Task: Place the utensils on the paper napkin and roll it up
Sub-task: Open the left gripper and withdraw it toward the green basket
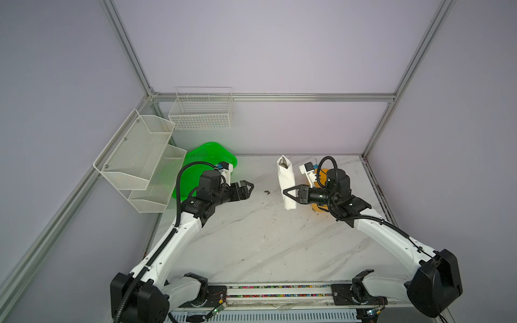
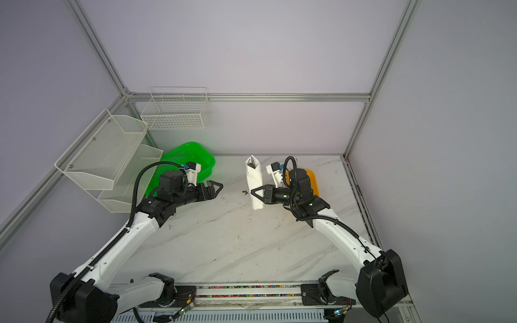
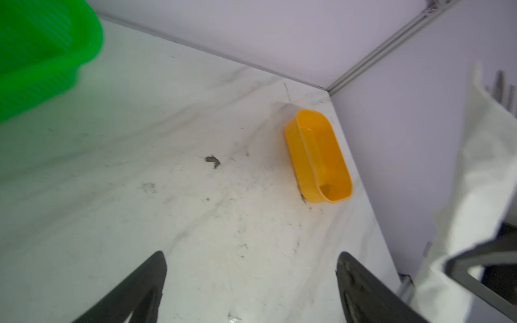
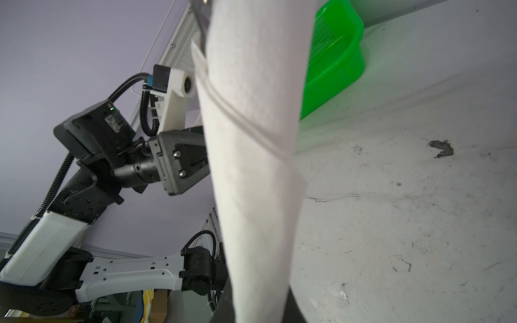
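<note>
Jaws of the right gripper (image 1: 291, 193) are clamping the rolled paper napkin (image 1: 286, 176), holding it roughly upright just beside the yellow tub (image 3: 319, 156); utensils (image 1: 283, 162) are showing at its upper end. The left gripper (image 1: 247, 188) is hovering wide open and empty, well apart from the tub, beyond the napkin.

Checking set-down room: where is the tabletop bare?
Bare: the marble tabletop from the dark smudge to the front rail. Crowded: far left, green basket and open left gripper; far right, yellow tub by the right gripper, shut on the napkin roll.
</note>
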Controlling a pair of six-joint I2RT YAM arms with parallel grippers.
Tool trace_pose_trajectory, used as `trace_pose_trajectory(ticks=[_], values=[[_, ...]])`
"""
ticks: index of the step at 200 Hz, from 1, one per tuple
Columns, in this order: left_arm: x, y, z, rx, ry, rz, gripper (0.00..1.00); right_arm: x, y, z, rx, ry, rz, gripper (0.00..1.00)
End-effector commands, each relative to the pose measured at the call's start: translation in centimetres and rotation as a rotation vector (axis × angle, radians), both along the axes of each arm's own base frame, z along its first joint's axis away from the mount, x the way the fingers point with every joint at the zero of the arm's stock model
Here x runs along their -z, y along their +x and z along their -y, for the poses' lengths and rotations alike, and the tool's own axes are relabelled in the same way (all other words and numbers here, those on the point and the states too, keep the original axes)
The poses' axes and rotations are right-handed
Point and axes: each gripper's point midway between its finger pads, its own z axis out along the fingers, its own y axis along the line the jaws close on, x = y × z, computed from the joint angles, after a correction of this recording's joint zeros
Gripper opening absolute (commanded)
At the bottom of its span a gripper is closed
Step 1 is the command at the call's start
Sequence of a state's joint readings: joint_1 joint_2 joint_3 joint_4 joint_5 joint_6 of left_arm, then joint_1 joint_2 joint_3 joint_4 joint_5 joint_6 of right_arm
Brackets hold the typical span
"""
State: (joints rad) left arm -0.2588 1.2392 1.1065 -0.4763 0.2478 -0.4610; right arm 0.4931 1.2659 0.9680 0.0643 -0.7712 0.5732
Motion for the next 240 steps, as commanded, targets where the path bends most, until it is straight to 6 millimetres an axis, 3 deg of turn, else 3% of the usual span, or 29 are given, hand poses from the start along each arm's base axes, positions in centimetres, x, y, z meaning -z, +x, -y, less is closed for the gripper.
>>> trace_pose_trajectory(ticks=[1, 16, 20, 52, 87, 136, 179, 205, 240], values=[[-1.4, 2.5, -5.6, -0.123, 0.317, 0.015, 0.96, -0.5, 0.1, 0.3, 0.018, 0.009, 0.012, 0.09], [-0.9, 4.1, -7.9, -0.154, 0.427, -0.012, 0.99, -0.4, 0.1, 0.3, 0.013, 0.01, 0.011, 0.09], [0.3, 4.9, -8.2, -0.152, 0.455, -0.044, 0.99, -0.5, 0.1, 0.3, 0.014, 0.013, 0.015, 0.09], [3.0, 8.7, -12.0, -0.205, 0.575, -0.117, 1.0, -0.7, 0.4, 0.3, 0.014, 0.011, 0.021, 0.09], [4.6, 11.8, -14.2, -0.202, 0.578, -0.165, 1.0, -0.9, 0.4, 0.4, 0.013, 0.009, 0.021, 0.09], [8.0, 15.2, -15.3, -0.098, 0.519, -0.231, 1.0, -0.8, 0.3, 0.6, 0.02, 0.007, 0.017, 0.09], [11.3, 15.6, -13.8, 0.008, 0.455, -0.316, 0.99, -0.5, 0.4, 0.8, 0.023, 0.004, 0.009, 0.09], [11.7, 14.9, -10.9, 0.118, 0.314, -0.338, 0.97, -0.1, 0.3, 1.1, 0.031, 0.0, -0.002, 0.09], [12.1, 13.3, -7.8, 0.135, 0.145, -0.419, 0.86, 0.4, 0.2, 1.4, 0.044, -0.005, -0.007, 0.09]])
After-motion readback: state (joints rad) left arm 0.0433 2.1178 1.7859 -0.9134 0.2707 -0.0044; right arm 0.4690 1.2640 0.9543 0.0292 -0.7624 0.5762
